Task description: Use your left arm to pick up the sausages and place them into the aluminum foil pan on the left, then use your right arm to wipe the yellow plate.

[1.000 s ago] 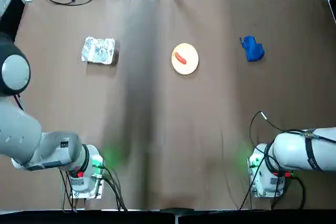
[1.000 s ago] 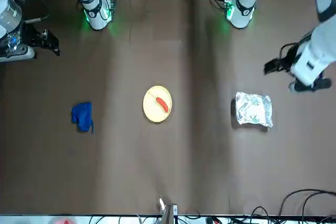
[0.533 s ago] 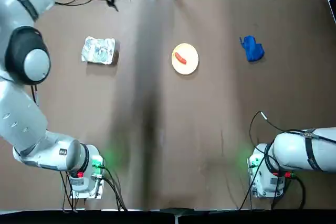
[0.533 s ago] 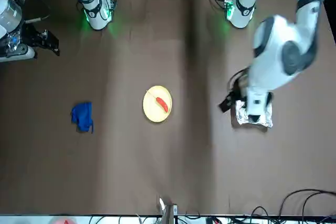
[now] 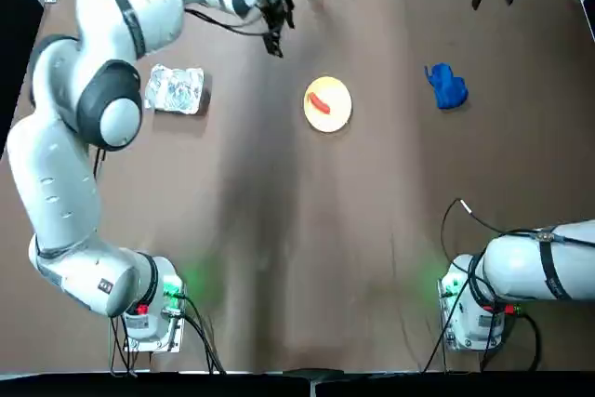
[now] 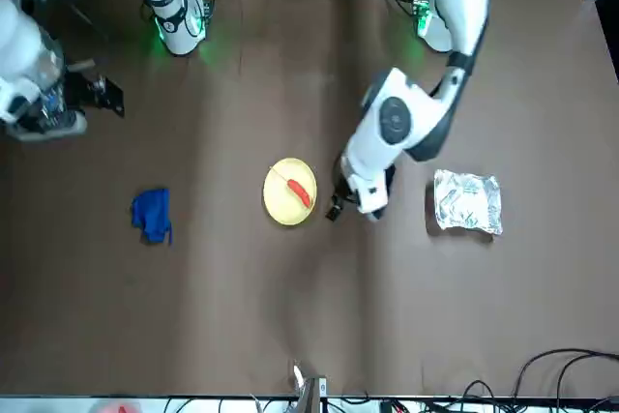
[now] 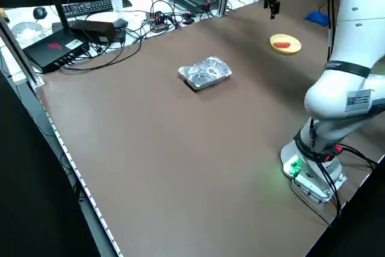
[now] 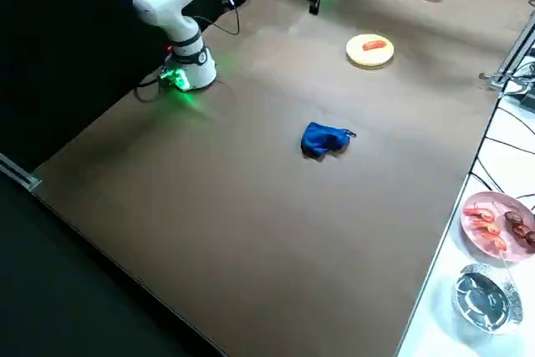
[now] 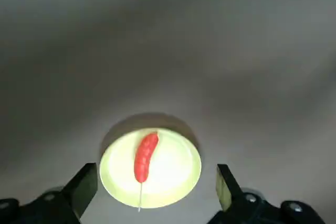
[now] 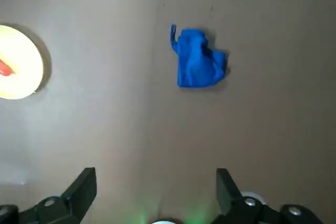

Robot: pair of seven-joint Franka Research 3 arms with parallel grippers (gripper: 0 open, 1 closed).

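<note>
So far, nothing is done: the small red-orange sausage (image 9: 145, 157) lies on the round pale-yellow plate (image 9: 178, 169). The left claw (image 9: 157, 190), spread and empty, hangs beside that plate; the right claw (image 10: 156, 195), also spread, is well apart from it. Transfer and wiping remain.

No legible text, numbers or brands. Pale printed label with a small square code on the left arm (image 7: 346, 97), print too small to read. White label on the black box (image 7: 53, 51) beside the monitor stand, also too small to read; reddish mark next to it, shape unclear. Same box in top view: light label, unreadable. Small dark-framed rectangle low on the left arm in top view, contents cannot be told.
</note>
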